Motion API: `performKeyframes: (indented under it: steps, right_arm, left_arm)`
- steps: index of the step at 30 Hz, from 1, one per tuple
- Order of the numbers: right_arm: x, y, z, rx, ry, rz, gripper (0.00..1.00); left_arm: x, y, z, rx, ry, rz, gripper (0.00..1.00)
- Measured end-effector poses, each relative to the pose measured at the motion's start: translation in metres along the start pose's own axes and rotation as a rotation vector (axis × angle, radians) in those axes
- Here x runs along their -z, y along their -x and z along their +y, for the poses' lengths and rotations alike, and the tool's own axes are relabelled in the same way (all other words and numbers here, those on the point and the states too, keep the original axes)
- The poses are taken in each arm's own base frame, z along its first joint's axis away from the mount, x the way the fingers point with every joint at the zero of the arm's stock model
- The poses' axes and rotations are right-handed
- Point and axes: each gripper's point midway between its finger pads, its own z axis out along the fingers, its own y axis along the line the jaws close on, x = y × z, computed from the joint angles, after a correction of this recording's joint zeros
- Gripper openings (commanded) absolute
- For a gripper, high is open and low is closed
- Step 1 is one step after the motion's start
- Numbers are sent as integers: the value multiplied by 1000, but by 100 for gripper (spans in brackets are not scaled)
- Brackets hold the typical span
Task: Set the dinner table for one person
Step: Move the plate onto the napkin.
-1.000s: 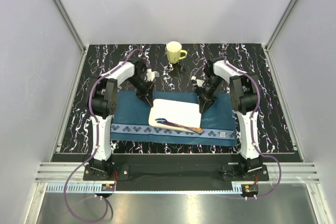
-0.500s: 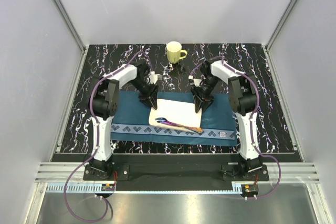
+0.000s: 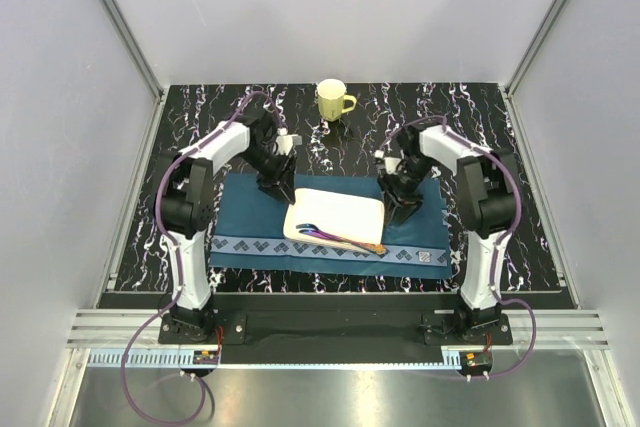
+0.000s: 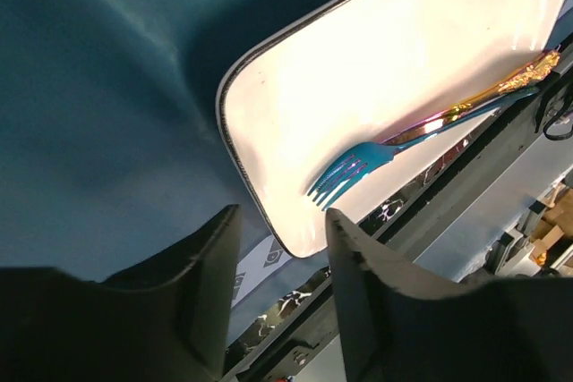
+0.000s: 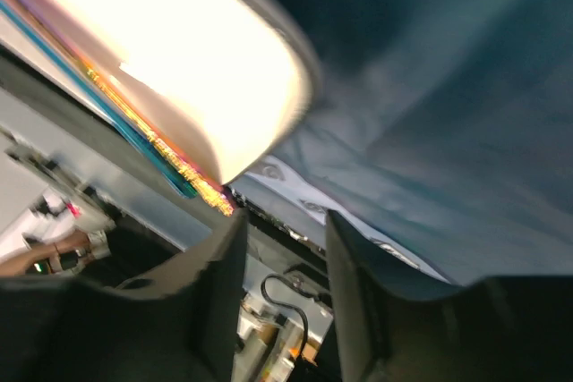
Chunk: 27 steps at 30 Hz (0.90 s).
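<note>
Fingers (image 4: 210,284) of my left gripper (image 3: 283,193) stand apart with nothing between them, just off the left end of the white plate (image 3: 335,215). My right gripper (image 3: 402,212) is likewise spread and bare at the plate's right end. The plate carries a fork (image 4: 358,163) and lies on the blue placemat (image 3: 250,215), which is spread over the near middle of the dinner table (image 3: 195,112). A yellow mug (image 3: 333,100) stands near the table's far edge.

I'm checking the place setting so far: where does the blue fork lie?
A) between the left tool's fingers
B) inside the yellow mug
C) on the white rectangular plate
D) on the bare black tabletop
C: the fork lies flat on the white plate, and the open left tool has nothing between its fingers.
</note>
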Motion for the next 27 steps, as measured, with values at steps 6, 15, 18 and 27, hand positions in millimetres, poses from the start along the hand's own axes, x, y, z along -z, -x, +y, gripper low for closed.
performKeyframes:
  steps: [6, 15, 18, 27]
  right_arm:
    - [15, 0, -22, -129, -22, -104, 46]
    - [51, 40, -34, -147, -83, -273, 63]
    - [74, 42, -53, -175, -125, -347, 92]
    - [137, 49, -48, -243, -40, -528, 90]
  left_arm:
    - [-12, -11, 18, 44, 22, 0, 59]
    - [5, -1, 25, 31, 128, -108, 91]
    - [20, 8, 26, 21, 176, -156, 99]
    - [46, 12, 29, 24, 289, -249, 99]
